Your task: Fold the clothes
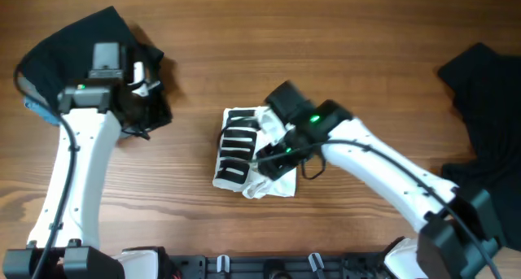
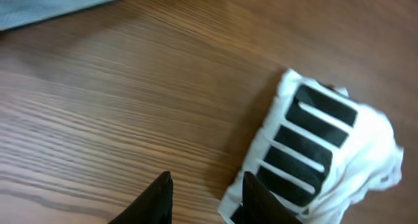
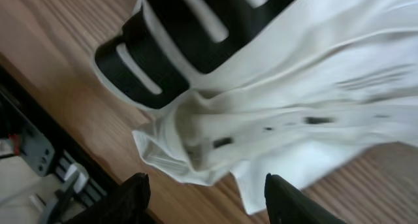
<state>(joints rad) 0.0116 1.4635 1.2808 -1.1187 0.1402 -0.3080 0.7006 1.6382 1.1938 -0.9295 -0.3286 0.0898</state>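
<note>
The white T-shirt (image 1: pixel 248 153) with black striped print lies folded into a small bundle at the table's middle. It also shows in the left wrist view (image 2: pixel 320 145) and fills the right wrist view (image 3: pixel 261 87). My right gripper (image 3: pixel 209 198) hovers open over the bundle's loose white edge, with nothing between its fingers. In the overhead view the right gripper (image 1: pixel 275 155) is at the bundle's right side. My left gripper (image 2: pixel 206 201) is open above bare wood, just left of the bundle. A loose black garment (image 1: pixel 73 39) lies at the far left under the left arm.
Another black garment (image 1: pixel 488 108) is spread at the table's right edge. A light blue-grey cloth (image 2: pixel 52 5) lies at the far left, beside the black garment. A black rail (image 1: pixel 269 267) runs along the table's front edge. Bare wood (image 1: pixel 350 59) surrounds the bundle.
</note>
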